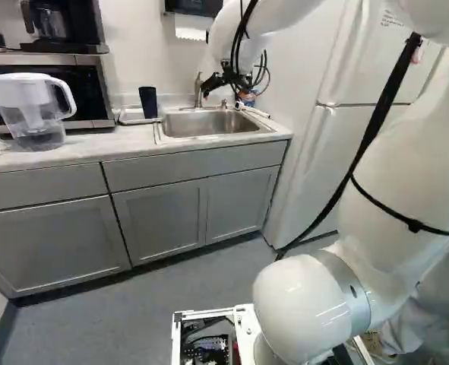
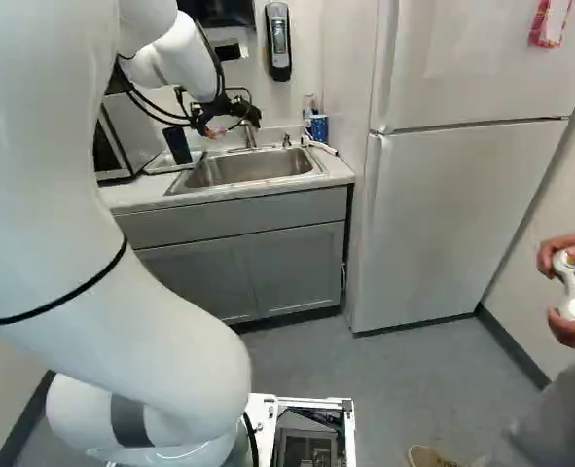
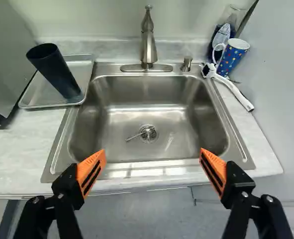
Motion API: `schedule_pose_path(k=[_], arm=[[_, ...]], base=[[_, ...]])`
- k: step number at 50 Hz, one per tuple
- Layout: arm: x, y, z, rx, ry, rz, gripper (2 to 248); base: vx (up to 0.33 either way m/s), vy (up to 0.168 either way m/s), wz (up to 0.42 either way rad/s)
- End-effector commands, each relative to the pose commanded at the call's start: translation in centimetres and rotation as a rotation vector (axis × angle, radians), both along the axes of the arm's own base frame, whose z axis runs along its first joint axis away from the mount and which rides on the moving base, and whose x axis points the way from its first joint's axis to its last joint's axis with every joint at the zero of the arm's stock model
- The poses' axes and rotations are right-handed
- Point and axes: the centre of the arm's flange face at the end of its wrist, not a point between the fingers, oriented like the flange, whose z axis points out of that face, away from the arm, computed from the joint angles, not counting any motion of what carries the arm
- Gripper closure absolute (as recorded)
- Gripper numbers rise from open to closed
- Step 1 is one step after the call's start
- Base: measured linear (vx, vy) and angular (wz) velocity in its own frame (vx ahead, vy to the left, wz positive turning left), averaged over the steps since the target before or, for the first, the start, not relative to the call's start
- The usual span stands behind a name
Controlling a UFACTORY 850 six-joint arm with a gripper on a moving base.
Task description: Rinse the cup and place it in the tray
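Now the gripper [image 3: 151, 172] hangs over the near rim of the sink [image 3: 151, 119], its orange fingers [image 3: 89, 169] spread wide and holding nothing. One dark cup [image 3: 54, 69] stands upright in the tray [image 3: 40, 97] beside the sink, off toward the microwave side and ahead of the fingers, its long axis vertical. That fits either a cup waiting for its rinse or one already set down. Count one tray, one sink, one faucet [image 3: 147, 37] and one dotted mug [image 3: 232, 56] on the far side.

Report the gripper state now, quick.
Gripper: open, holding nothing, jaws spread wide above the sink.
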Motion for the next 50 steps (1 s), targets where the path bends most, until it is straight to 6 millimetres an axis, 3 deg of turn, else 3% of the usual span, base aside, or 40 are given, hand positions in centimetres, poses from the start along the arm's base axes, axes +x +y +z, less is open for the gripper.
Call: schedule_pose_path(k=[27, 50], arm=[[-0.1, -0.1, -0.5, 0.002, -0.004, -0.001, 3], [-0.9, -0.6, -2.7, 0.012, -0.025, -0.005, 3]], base=[[0.000, 0.000, 0.000], [0.000, 0.000, 0.000]])
